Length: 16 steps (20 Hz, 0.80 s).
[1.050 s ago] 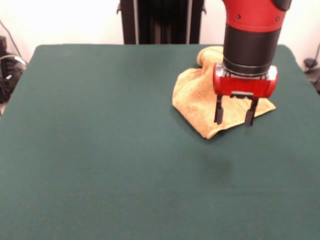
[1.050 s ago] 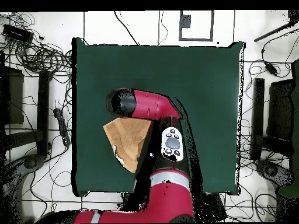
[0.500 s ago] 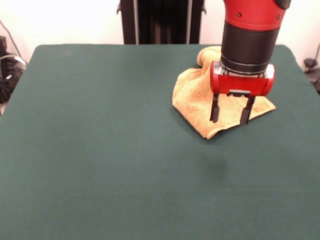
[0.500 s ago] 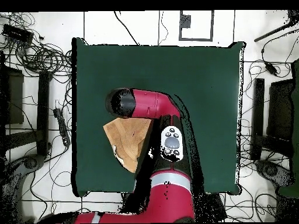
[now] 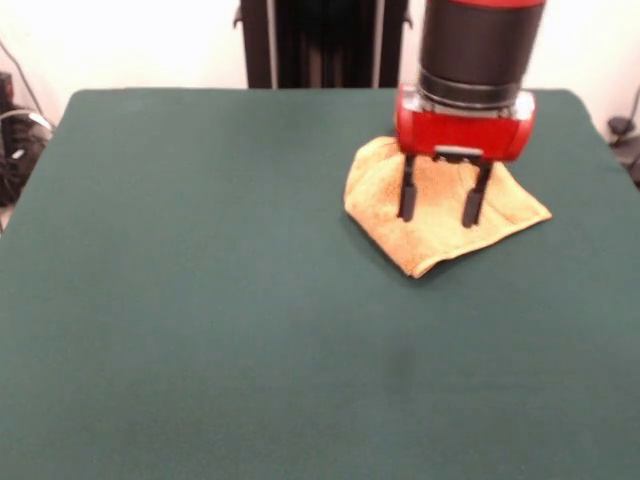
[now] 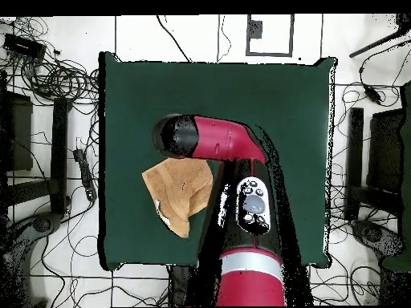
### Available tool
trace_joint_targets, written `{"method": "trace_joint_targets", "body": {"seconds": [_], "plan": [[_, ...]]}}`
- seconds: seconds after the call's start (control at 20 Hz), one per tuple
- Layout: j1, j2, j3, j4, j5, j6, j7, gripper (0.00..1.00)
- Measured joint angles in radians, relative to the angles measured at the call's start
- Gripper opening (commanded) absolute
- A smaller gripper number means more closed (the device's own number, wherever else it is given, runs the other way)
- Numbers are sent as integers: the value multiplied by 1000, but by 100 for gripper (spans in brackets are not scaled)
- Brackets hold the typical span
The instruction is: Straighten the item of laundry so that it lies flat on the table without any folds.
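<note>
Shifting left and up over towel [image 5: 440,215] since 1 s ago: gripper [image 5: 440,205], jaws wide, empty. Towel unmoved on tabletop [image 5: 200,300], still folded; grasp pending.

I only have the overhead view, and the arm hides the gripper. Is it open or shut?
Observer: Open. In the front view the gripper has its two fingers apart, pointing down over the towel.
Operator: Is it holding any cloth?
Observer: No. The gap between the fingers shows only the towel's surface behind; nothing is pinched.
Operator: Does the towel lie flat?
Observer: No. The front view shows a doubled edge at its corner nearest the camera, on the table.
</note>
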Motion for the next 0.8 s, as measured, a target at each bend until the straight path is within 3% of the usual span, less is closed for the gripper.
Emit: {"method": "trace_joint_targets", "body": {"seconds": [0.45,0.8], "plan": [[-87,-53,17,0,-66,0,0,100],[-104,-57,19,4,-106,0,0,100]]}}
